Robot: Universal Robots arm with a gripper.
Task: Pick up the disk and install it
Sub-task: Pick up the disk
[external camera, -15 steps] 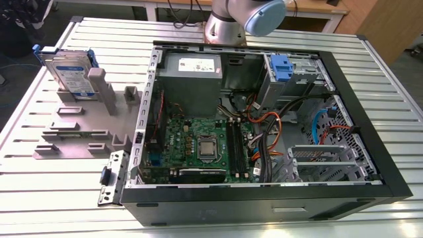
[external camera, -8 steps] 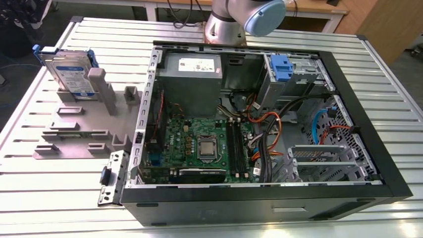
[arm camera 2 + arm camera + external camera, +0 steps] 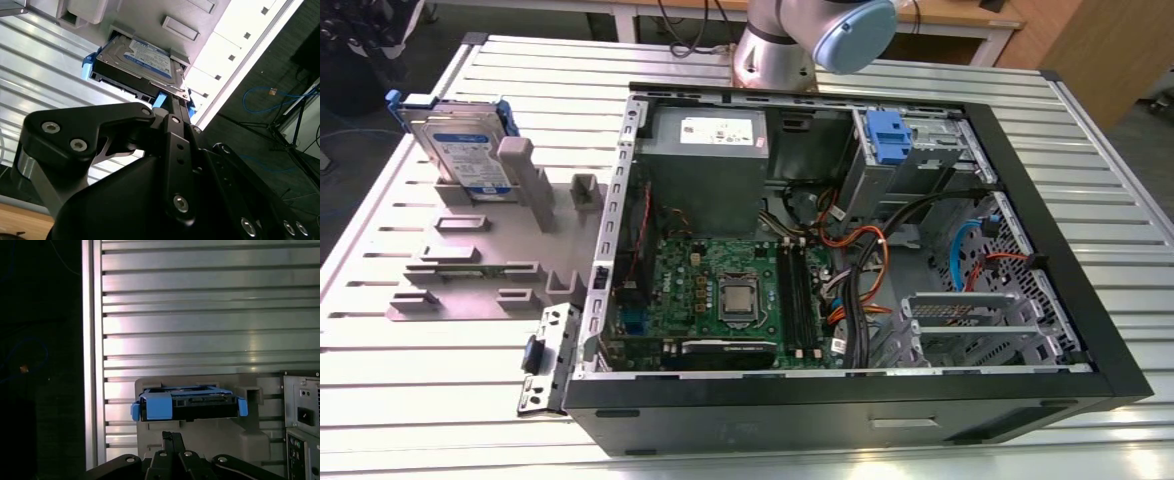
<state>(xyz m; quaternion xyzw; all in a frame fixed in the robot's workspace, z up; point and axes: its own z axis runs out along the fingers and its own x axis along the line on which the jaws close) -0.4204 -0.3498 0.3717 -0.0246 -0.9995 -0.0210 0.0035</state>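
Observation:
The disk is a silver drive with a white-and-blue label and blue rails. It stands on edge in the grey slotted holder on the table, at the exterior view's left. Both wrist views look at it: the disk sits in the holder, and its blue-railed edge faces the camera in the first, its label face in the second. My gripper points toward the disk and stays apart from it. Its fingers are pressed together, shut on nothing; the gripper lines up with one end of the disk.
An open black computer case lies beside the holder, showing a motherboard, cables and a blue latch at the drive bay. A metal cage sits near the case front. The arm's base stands behind the case. The table edge is near the holder.

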